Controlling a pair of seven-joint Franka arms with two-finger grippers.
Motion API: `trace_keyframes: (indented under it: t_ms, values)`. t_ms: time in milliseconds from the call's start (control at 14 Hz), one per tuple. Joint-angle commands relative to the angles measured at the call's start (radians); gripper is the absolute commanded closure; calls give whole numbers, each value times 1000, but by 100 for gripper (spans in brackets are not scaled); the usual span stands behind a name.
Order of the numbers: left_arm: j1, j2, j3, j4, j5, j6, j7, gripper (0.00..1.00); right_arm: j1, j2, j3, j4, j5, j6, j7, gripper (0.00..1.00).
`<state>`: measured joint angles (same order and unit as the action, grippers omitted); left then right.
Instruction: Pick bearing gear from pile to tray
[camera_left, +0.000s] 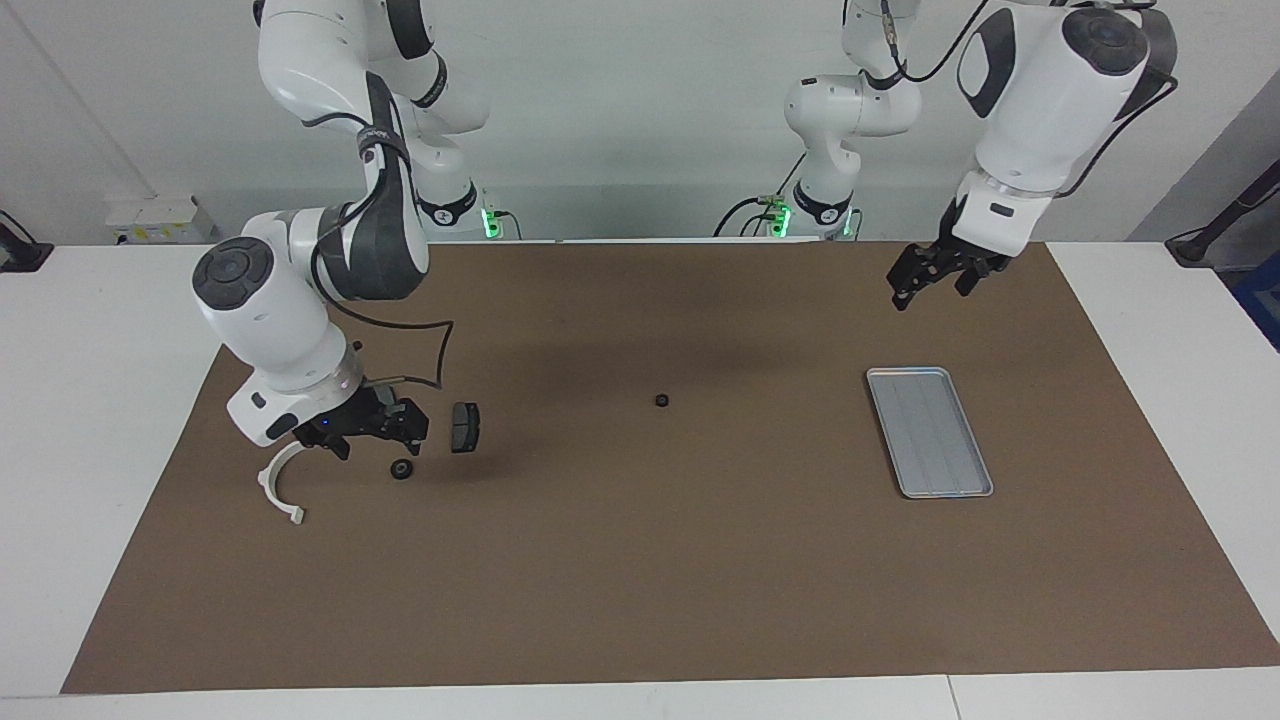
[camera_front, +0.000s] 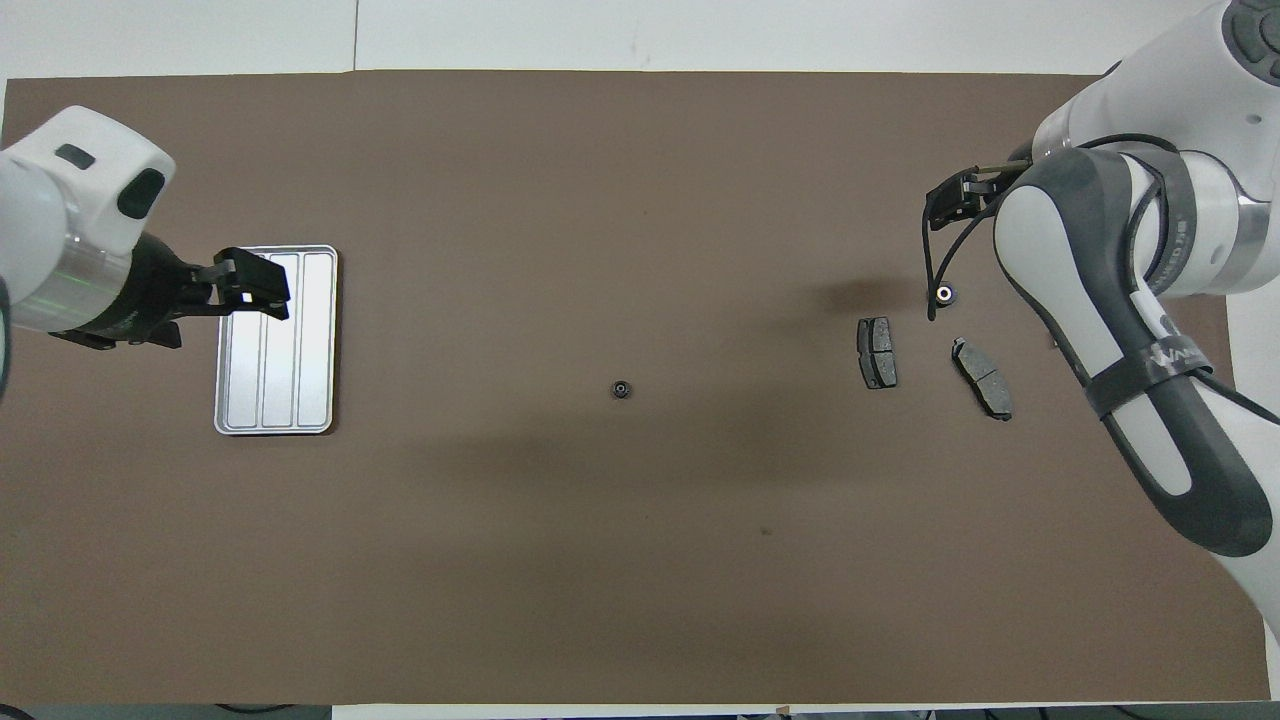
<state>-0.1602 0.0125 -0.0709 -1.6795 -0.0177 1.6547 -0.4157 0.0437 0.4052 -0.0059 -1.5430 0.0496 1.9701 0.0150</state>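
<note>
In the overhead view the right arm's white and grey links (camera_front: 1120, 270) cover the white curved half-ring bracket entirely. In the facing view the right gripper (camera_left: 372, 428) hides one dark grey brake-pad-like plate (camera_front: 982, 377). The small black round piece (camera_left: 661, 400) at mid-mat is too small to make out.
</note>
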Motion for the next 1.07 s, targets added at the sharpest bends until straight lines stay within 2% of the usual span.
trace_keyframes:
  t_ms: [0,215,358,573,716,1003]
  values:
    - [-103,58,11,-12,15,68,-116,0,-25,-17,18,-77,-19,67,-10,0]
    - [-201,138,11,-20,15,172,-266,0,-28,-16,18,-127,-20,114,-18,0]
    - [-232,153,10,-54,15,230,-316,0,-33,-19,17,-176,-23,153,-26,0]
    - [-334,298,16,-10,25,267,-412,0,-34,-23,17,-218,-46,181,-24,0]
    - [-381,349,13,-8,32,339,-500,0,-38,-17,17,-238,-51,188,-24,0]
    - [-407,388,10,-45,22,459,-592,0,-39,-16,17,-266,-66,217,-20,0]
